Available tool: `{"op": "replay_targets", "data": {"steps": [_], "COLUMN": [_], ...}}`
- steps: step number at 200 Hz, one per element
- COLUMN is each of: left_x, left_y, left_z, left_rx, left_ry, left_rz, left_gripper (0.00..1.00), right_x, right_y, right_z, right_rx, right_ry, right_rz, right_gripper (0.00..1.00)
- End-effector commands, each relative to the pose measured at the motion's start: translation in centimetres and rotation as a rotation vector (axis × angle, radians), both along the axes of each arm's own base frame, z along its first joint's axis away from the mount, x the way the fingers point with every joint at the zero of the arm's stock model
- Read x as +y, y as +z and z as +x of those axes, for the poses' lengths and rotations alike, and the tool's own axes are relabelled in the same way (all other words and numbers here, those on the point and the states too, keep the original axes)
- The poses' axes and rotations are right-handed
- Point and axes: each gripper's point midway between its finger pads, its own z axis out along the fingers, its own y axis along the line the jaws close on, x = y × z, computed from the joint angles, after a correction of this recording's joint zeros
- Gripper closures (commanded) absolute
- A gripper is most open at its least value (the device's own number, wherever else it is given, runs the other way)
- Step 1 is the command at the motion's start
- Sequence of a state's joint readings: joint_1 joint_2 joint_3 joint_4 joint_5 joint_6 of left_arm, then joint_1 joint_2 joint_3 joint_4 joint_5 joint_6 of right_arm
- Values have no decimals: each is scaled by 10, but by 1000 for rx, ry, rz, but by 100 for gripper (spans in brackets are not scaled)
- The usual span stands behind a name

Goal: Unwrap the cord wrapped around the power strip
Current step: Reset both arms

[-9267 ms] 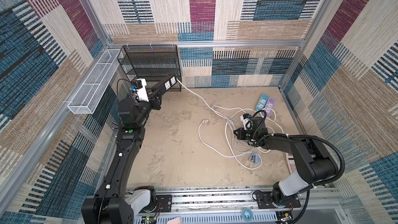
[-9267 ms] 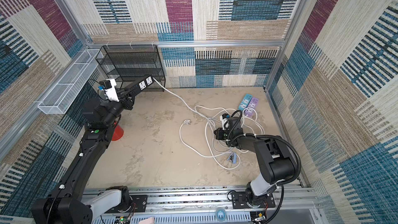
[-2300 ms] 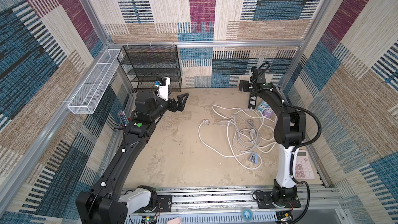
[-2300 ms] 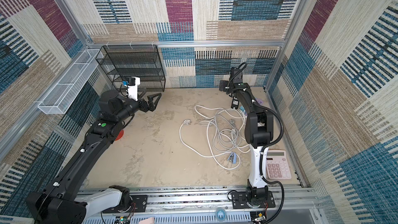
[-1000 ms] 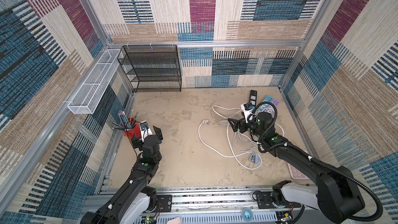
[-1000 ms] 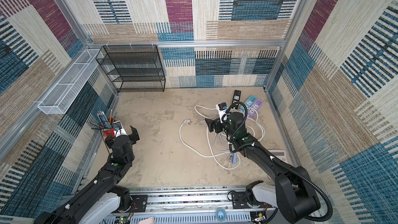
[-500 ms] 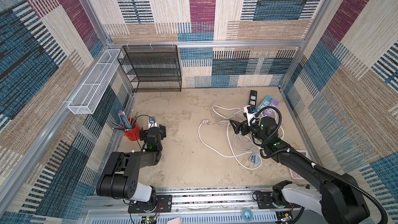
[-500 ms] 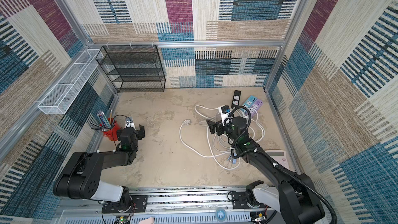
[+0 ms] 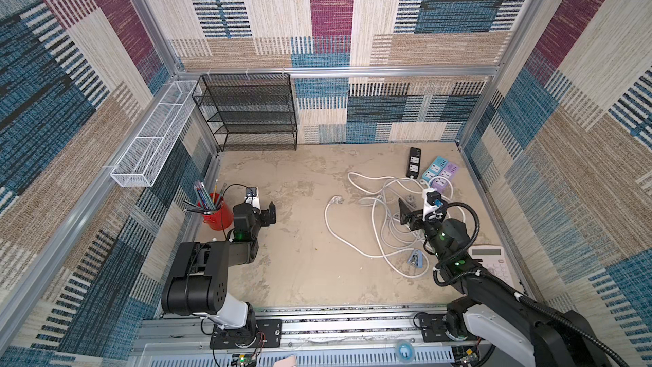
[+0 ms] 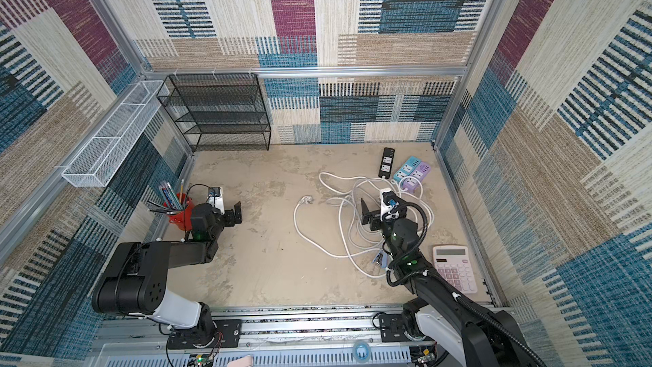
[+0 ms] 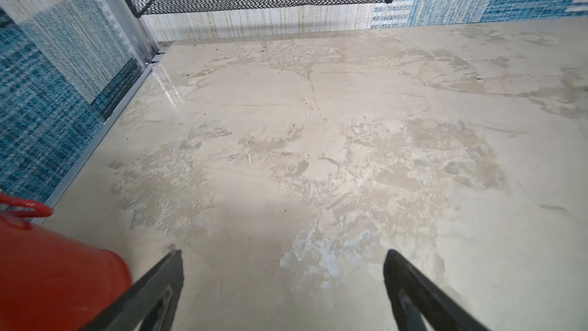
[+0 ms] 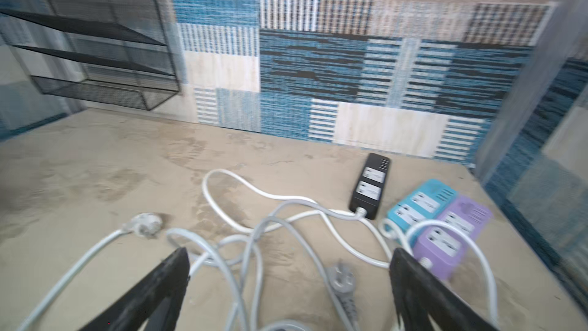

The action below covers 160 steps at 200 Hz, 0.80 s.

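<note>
The black power strip (image 9: 413, 162) (image 10: 387, 162) (image 12: 372, 186) lies flat at the back right of the table. Its white cord (image 9: 347, 240) (image 12: 254, 191) is off the strip, spread in loose loops over the table and ending in a white plug (image 9: 335, 200) (image 12: 144, 222). My right gripper (image 9: 405, 214) (image 10: 367, 214) (image 12: 288, 253) hangs open and empty over the tangle of loops. My left gripper (image 9: 266, 214) (image 10: 233, 215) (image 11: 283, 253) is open and empty over bare table at the near left.
A blue strip (image 9: 435, 167) and a purple strip (image 9: 445, 178) with grey cords lie beside the black one. A red pen cup (image 9: 213, 211) (image 11: 47, 269) stands next to my left gripper. There is a calculator (image 10: 455, 268), a blue clip (image 9: 414, 259), a black mesh shelf (image 9: 247, 111) and a white wall basket (image 9: 151, 135).
Earlier my left gripper held the black strip up at the back left; it now lies at the back right. Both arms have drawn back toward the front, the left one folding down beside the red cup.
</note>
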State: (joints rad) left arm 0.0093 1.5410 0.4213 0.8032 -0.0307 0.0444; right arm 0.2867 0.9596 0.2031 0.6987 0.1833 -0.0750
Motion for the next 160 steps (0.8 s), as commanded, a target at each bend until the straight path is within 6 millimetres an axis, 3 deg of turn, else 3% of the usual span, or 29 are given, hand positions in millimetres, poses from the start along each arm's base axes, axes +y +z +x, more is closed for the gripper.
{"op": "replay_targets", "data": {"steps": [1, 16, 41, 70, 105, 128, 147, 160], "left_x": [-12, -15, -16, -16, -16, -16, -16, -16], "left_y": [5, 5, 6, 6, 6, 7, 6, 7], "left_z": [3, 3, 3, 3, 3, 3, 3, 3], "left_rx": [-18, -17, -22, -23, -23, -23, -23, -24], "left_ry": [-85, -124, -131, -131, -131, -133, -131, -132], "left_rz": [-43, -68, -72, -72, -74, -74, -73, -74], "left_gripper": [1, 1, 1, 1, 1, 1, 1, 1], "right_x": [-55, -76, -87, -78, -77, -70, -52, -54], "right_y": [20, 12, -9, -31, -38, -36, -27, -30], "right_z": [-1, 0, 11, 34, 53, 51, 35, 42], "right_rx": [-138, -140, -70, 6, 44, 47, -28, 1], "right_ry": [-227, -277, -302, -236, -214, -175, -68, -74], "right_rz": [106, 101, 13, -33, -92, -48, -27, -17], "right_gripper": [2, 2, 2, 2, 2, 2, 2, 2]}}
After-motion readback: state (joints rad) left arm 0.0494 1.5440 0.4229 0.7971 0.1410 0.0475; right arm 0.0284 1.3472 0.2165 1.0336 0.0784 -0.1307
